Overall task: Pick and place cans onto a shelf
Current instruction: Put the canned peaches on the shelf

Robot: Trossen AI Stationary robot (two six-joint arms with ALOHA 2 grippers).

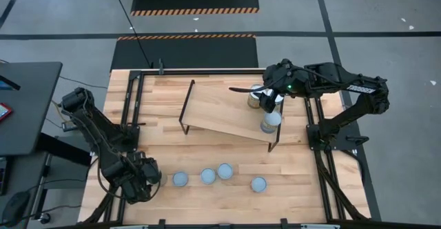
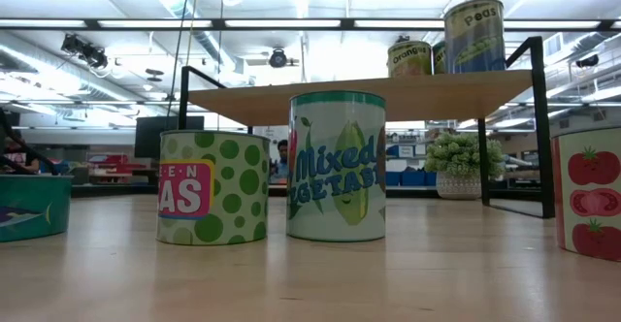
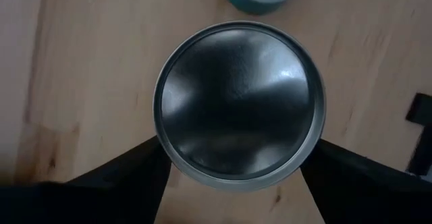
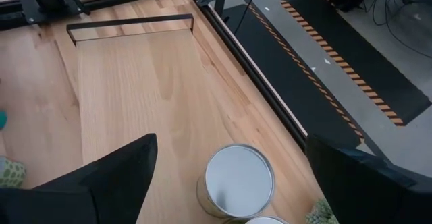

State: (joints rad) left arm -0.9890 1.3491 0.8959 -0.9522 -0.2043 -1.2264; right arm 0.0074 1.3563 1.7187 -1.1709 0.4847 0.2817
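Left wrist view showing left gripper [image 3: 233, 177] fingers straddling an upright can [image 3: 239, 104] near the table's [image 1: 296, 167] front-left corner, spread wide, not yet clamping. Likely rigid, smooth, slippery metal; best pinching mid-wall. Right gripper [image 4: 229, 177] hovering released over the shelf [image 1: 220, 108], carrying 3 cans: Peas [image 2: 474, 35], Orange-labelled [image 2: 409, 58]. Waiting on the tabletop: 4 more, including Mixed Vegetables [image 2: 337, 165].

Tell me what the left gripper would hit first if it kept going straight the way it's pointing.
Most likely the silvery can. The left gripper points down at its round top, one dark finger on either side of it. Depth is unclear, so the fingers may slide past to the tabletop.
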